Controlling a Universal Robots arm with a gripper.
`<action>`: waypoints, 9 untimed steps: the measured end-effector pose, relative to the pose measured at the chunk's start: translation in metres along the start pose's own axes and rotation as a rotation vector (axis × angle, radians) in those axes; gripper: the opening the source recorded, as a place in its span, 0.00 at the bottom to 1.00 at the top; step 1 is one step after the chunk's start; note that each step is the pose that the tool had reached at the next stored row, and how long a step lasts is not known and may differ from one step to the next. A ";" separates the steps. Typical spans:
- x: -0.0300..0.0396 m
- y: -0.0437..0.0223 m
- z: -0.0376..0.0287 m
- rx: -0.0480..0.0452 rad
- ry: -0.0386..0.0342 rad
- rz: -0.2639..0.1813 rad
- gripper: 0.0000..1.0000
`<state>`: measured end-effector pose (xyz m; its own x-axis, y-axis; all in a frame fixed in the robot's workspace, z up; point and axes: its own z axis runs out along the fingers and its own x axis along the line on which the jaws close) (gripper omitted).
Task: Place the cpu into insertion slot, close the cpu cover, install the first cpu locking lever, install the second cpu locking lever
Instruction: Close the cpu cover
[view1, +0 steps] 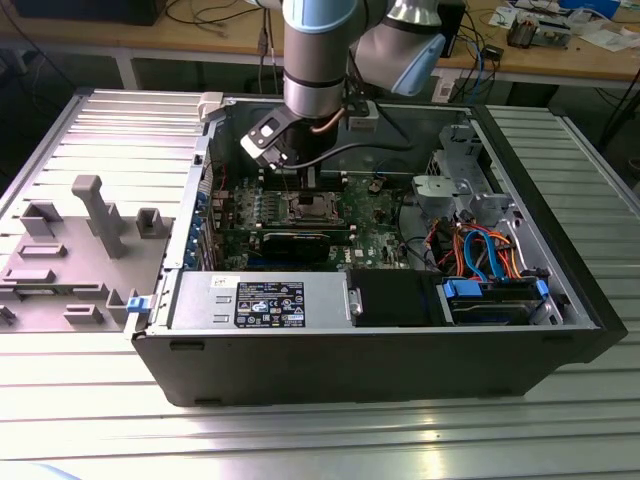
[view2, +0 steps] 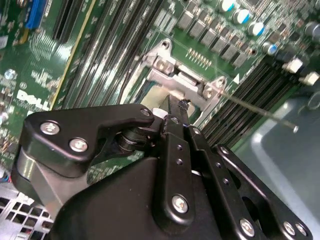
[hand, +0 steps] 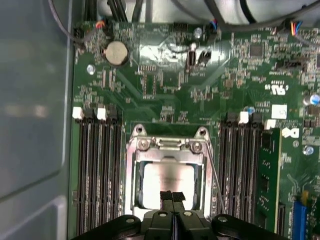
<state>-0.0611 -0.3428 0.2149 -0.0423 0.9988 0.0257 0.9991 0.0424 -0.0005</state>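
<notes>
The cpu (hand: 167, 181) lies flat in its socket, its silver-grey top showing through the central opening of the cpu cover (hand: 165, 149). The cover is folded down over the chip. My gripper (hand: 172, 196) is shut, fingertips together with nothing between them, right over the cover's edge opposite the hinge. In the second wrist view the shut gripper (view2: 182, 106) points at the cover's free end (view2: 181, 80). A thin wire locking lever (view2: 260, 112) sticks up free beside the socket, also seen as the lever (hand: 214, 175). In the exterior view the arm (view1: 315, 90) hangs over the socket (view1: 305, 208).
Black memory slots (hand: 97, 170) flank the socket on both sides. A power supply box (view1: 265, 300) and a drive bay with blue and orange cables (view1: 490, 280) line the case's near wall. A grey fixture tray (view1: 70, 250) lies at the exterior view's left.
</notes>
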 end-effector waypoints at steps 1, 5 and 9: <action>0.0000 -0.0012 0.0007 -0.0001 0.0000 0.000 0.11; 0.0001 -0.0021 0.0016 -0.0001 0.0000 0.000 0.11; 0.0001 -0.0022 0.0020 -0.0001 0.0001 0.000 0.11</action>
<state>-0.0633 -0.3428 0.2129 -0.0426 0.9988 0.0258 0.9991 0.0426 -0.0004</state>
